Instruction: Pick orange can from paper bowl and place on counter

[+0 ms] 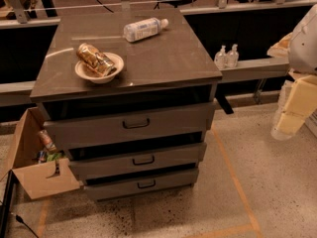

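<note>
The orange can lies on its side in the paper bowl, its top end sticking out over the bowl's left rim. The bowl stands near the front left of the counter. My gripper hangs at the far right of the view, off the counter's right side and above its top, well away from the can and with nothing seen in it.
A clear plastic bottle with a white label lies at the back of the counter. Three drawers sit below the top. An open cardboard box stands on the floor at left. Two small bottles stand on a ledge at right.
</note>
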Robot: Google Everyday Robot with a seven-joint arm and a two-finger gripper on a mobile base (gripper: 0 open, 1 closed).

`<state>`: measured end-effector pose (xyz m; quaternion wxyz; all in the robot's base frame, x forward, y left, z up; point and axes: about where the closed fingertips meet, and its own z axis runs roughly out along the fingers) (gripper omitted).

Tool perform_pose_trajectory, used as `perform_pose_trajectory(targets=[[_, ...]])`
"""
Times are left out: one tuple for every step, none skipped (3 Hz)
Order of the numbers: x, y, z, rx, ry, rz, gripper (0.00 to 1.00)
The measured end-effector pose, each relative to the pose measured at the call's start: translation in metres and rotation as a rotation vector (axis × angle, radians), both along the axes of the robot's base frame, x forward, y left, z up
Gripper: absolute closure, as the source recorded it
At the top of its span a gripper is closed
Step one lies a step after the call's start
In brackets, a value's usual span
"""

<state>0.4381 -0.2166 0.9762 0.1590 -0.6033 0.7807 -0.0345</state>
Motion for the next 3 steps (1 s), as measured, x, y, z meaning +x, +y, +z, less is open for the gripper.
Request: perform_pose_trajectory(targets=[[0.000, 0.000, 0.000, 0.000, 0.000, 0.000, 0.00], [0.021, 0.015, 0.008, 0.072, -0.042, -0.032, 0.00], [0.064, 0.045, 0.015, 0.221, -0.073, -0.076, 0.00]])
